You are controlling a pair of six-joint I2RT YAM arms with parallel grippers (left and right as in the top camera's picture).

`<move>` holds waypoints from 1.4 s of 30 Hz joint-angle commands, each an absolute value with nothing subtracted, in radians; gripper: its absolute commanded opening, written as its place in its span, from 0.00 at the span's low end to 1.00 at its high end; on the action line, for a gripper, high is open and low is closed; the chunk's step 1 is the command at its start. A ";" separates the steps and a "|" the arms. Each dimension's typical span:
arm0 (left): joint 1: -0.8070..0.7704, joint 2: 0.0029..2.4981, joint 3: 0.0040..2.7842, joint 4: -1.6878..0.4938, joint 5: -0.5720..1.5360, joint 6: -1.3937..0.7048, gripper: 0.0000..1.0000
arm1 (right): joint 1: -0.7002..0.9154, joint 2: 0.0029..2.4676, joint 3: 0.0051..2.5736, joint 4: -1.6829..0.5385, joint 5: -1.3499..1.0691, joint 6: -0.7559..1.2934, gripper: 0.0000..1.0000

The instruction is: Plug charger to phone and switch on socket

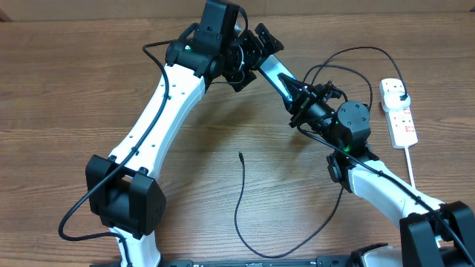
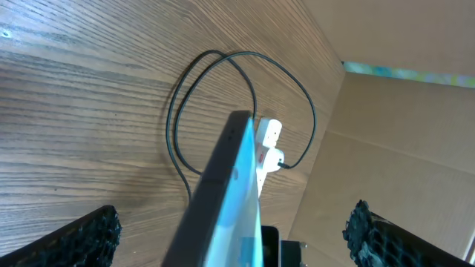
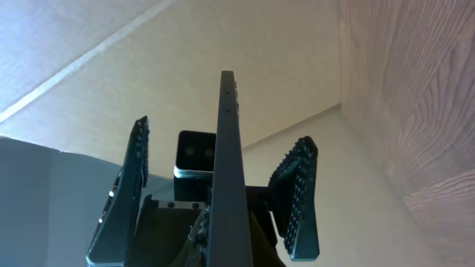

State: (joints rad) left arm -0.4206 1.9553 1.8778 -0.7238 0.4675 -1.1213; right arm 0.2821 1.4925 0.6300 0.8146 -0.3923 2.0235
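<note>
The phone (image 1: 276, 76), its light-blue screen lit, is held up in the air between my two grippers at the back middle. My right gripper (image 1: 301, 100) is shut on the phone's lower end; in the right wrist view the phone (image 3: 226, 148) shows edge-on, rising from my closed jaws (image 3: 223, 248). My left gripper (image 1: 254, 61) is wide open around the phone's other end, its fingers clear of the phone (image 2: 237, 193). The charger's connector tip (image 1: 241, 154) lies free on the table. Its cable (image 2: 178, 111) loops to a white plug (image 1: 401, 93) in the socket (image 1: 401, 119).
The socket (image 2: 269, 144) lies at the right edge with its thick white cord (image 1: 410, 167) running toward the front. Cardboard walls (image 2: 386, 133) stand behind the table. The charger cable sweeps along the front of the table (image 1: 297, 248).
</note>
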 commanded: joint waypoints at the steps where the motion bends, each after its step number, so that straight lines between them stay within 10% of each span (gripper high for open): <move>1: -0.439 1.958 1.872 -0.718 0.445 -1.095 1.00 | 0.279 1.481 0.662 0.859 -0.377 2.162 0.04; 42: -0.472 1.958 1.872 -0.670 0.392 -1.114 1.00 | 0.281 1.481 0.662 0.949 -0.415 2.162 0.04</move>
